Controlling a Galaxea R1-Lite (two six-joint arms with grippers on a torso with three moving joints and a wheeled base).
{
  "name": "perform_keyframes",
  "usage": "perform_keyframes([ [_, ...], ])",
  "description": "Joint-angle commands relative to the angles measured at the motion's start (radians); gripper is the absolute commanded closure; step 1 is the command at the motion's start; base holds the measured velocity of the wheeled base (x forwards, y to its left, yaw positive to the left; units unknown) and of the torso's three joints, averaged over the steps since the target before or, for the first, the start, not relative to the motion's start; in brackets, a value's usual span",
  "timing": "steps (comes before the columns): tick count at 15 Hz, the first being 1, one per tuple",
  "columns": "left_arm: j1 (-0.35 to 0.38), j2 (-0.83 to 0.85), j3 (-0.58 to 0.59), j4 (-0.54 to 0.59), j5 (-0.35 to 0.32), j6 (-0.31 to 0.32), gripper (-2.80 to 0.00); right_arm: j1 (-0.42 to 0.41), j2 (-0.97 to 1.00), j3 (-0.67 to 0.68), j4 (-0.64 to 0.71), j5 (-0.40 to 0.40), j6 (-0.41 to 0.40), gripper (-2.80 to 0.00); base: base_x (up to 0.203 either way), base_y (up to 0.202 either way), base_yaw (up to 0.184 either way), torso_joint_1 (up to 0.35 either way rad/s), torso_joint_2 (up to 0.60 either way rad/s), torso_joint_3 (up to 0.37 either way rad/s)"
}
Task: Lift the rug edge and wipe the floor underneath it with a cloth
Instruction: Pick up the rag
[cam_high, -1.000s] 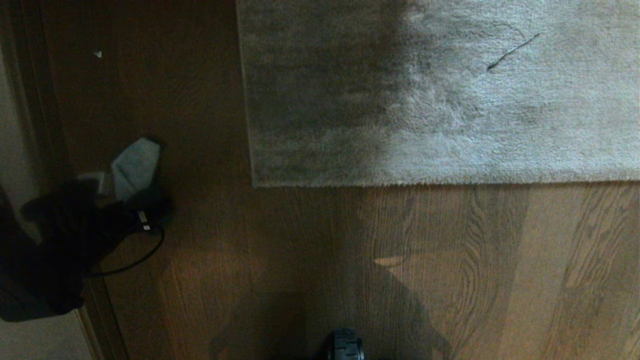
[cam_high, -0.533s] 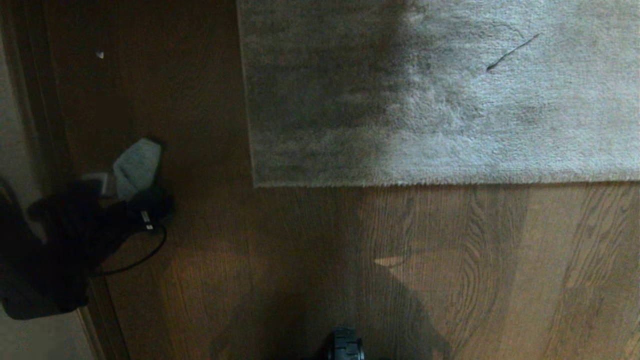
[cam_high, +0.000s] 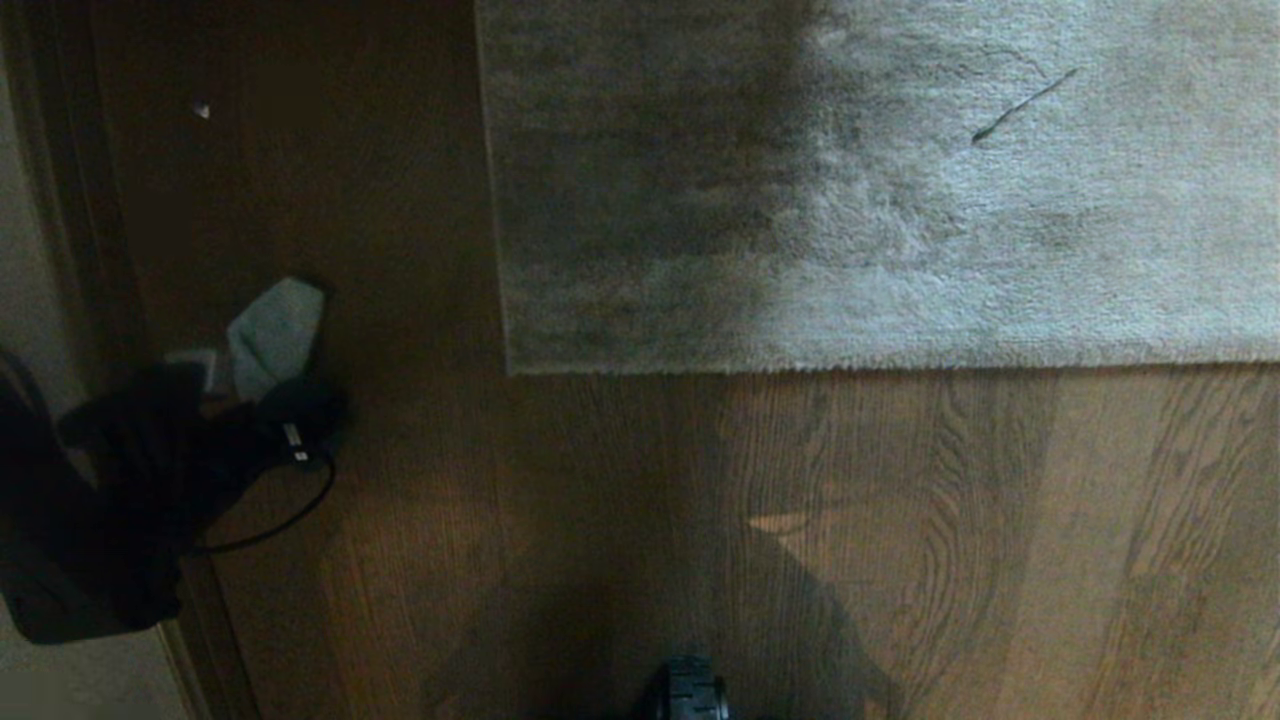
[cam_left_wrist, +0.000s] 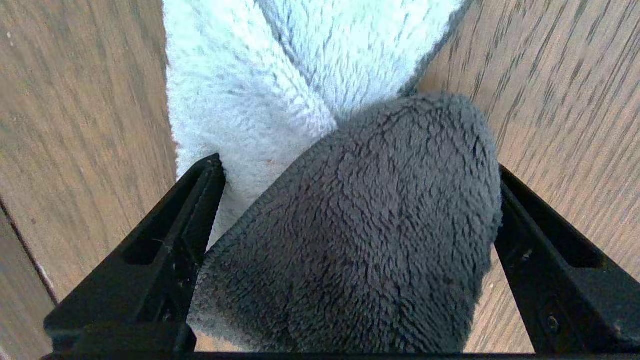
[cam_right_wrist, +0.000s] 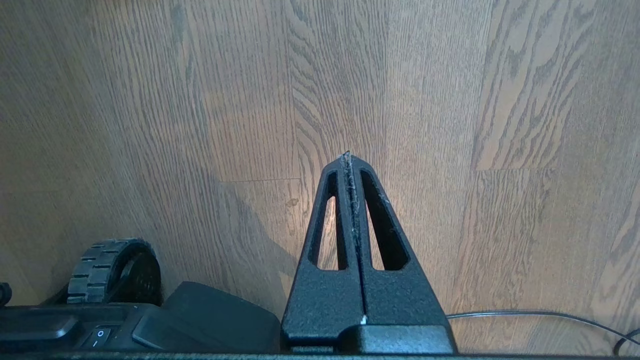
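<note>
The small pale grey-green cloth lies bunched on the brown wood floor, left of the rug. My left gripper is down over its near end. In the left wrist view the left gripper stands open, one finger on each side of the cloth, whose near fold shows its dark grey side. The big pale plush rug lies flat; its near rug edge and corner rest on the floor. My right gripper is shut and empty, parked above bare floor by the base.
A dark door frame and pale wall run along the far left, close behind the left arm. A dark thread lies on the rug. The base's wheel and a thin cable sit near the right gripper.
</note>
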Motion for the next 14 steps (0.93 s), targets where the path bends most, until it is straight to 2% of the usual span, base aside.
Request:
perform_keyframes([
  [1, 0.001, 0.000, 0.013, -0.017, -0.001, 0.001, -2.80, 0.000, 0.000, 0.000, -0.001, 0.000, 0.001, 0.00, 0.000, 0.000, 0.000, 0.000, 0.00, 0.000],
  [8, 0.009, -0.031, 0.066, -0.049, -0.003, 0.001, -2.80, 0.000, 0.000, 0.000, -0.001, 0.000, 0.001, 0.00, 0.000, 0.000, 0.000, 0.000, 0.00, 0.000],
  [9, 0.009, -0.032, 0.068, -0.050, -0.003, 0.001, -1.65, 0.000, 0.000, 0.000, -0.001, 0.000, 0.001, 0.00, 0.000, 0.000, 0.000, 0.000, 0.00, 0.000],
  [10, 0.009, -0.036, 0.068, -0.050, -0.003, 0.001, 0.00, 0.000, 0.000, 0.000, -0.001, 0.000, 0.001, 0.00, 0.000, 0.000, 0.000, 0.000, 0.00, 0.000],
  [14, 0.009, -0.058, 0.088, -0.049, -0.003, -0.001, 0.00, 0.000, 0.000, 0.000, -0.001, 0.000, 0.001, 0.00, 0.000, 0.000, 0.000, 0.000, 0.00, 0.000],
])
